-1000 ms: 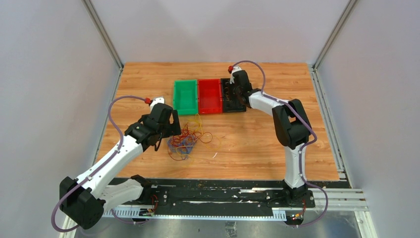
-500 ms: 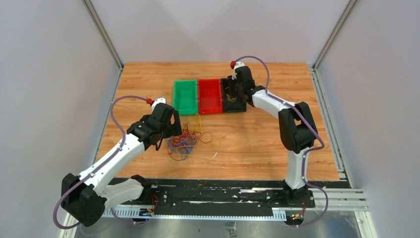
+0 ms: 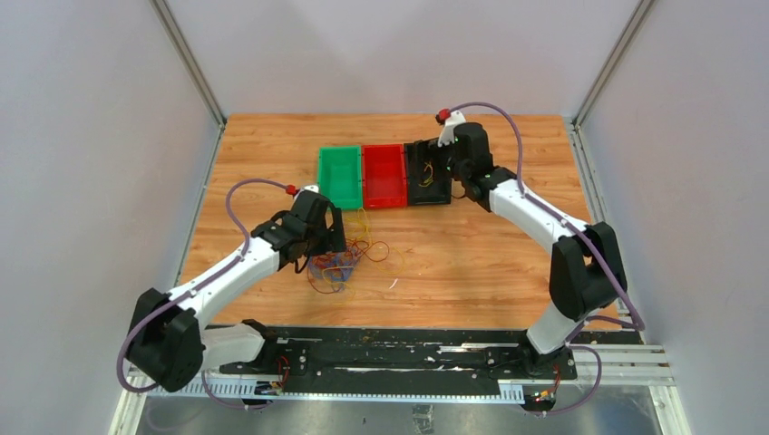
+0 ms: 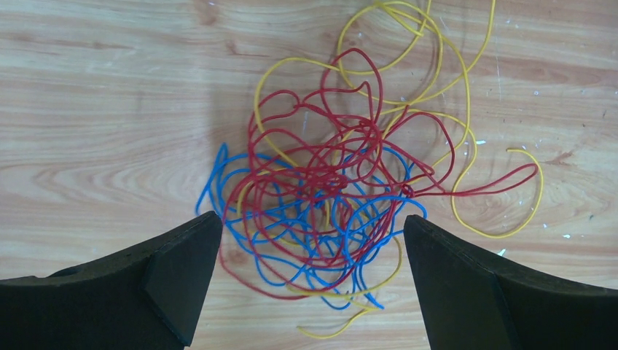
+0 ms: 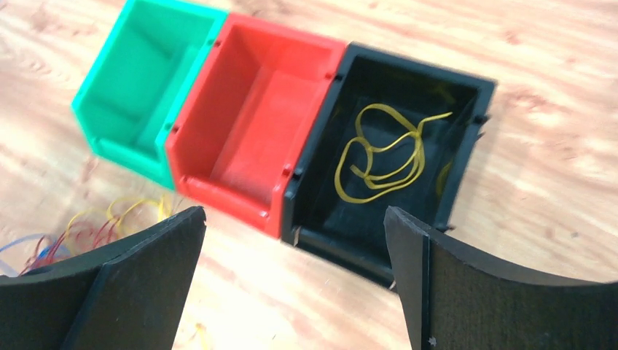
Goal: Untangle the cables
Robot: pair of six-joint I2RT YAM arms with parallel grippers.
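Wooden table (image 3: 472, 263) holds the soft, light cable tangle (image 4: 328, 211) at 8 o'clock from its middle, under the wide-open left gripper (image 4: 312, 221); I'd grab its loose yellow loop (image 4: 541, 191) at 3 o'clock, while the open right gripper (image 5: 293, 215) hangs over the black bin (image 5: 466, 95).

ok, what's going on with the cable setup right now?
Cable sorting, partway through. The left gripper hangs open right over the tangle of red, blue and yellow cables on the table, gripping none of them. The right gripper is open above the black bin, where a loose yellow cable lies. The red bin and green bin beside it look empty.
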